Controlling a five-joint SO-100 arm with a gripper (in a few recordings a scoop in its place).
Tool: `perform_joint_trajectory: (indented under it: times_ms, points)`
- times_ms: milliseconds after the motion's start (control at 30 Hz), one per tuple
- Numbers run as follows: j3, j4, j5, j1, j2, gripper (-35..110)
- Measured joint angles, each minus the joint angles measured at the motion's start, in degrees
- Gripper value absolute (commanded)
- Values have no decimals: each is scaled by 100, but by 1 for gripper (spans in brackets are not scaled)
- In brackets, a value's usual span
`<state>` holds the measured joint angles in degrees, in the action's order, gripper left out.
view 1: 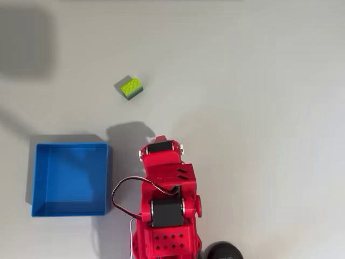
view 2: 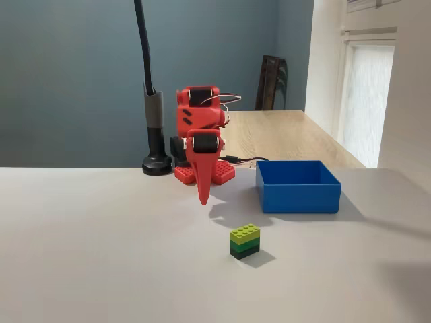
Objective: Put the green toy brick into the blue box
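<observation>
While my red gripper (view 2: 203, 196) hung closed and empty above the table (view 2: 101, 256), I saw the green toy brick (view 2: 244, 241) resting in the fixed view nearer than the blue box (view 2: 297, 186), left of it.

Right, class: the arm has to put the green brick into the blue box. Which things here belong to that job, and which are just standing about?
Belong to the job:
green toy brick, on the table, apart from the box
blue box
red pincer, pointing down, holding nothing

Just standing about:
black lamp stand behind the arm
wooden desk further back
</observation>
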<state>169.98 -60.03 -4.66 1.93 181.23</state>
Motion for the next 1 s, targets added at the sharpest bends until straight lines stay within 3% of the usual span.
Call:
perform_joint_trajectory:
  times_ms: [433,667,867,1000]
  points:
    - [-2171,-923,-501,264,-2874,0]
    - [-4280,-2057,-694,642,-5036,0]
    - [-5704,-2329,-659,888,-6609,0]
    - [-6486,-2338,-624,993,-7488,15]
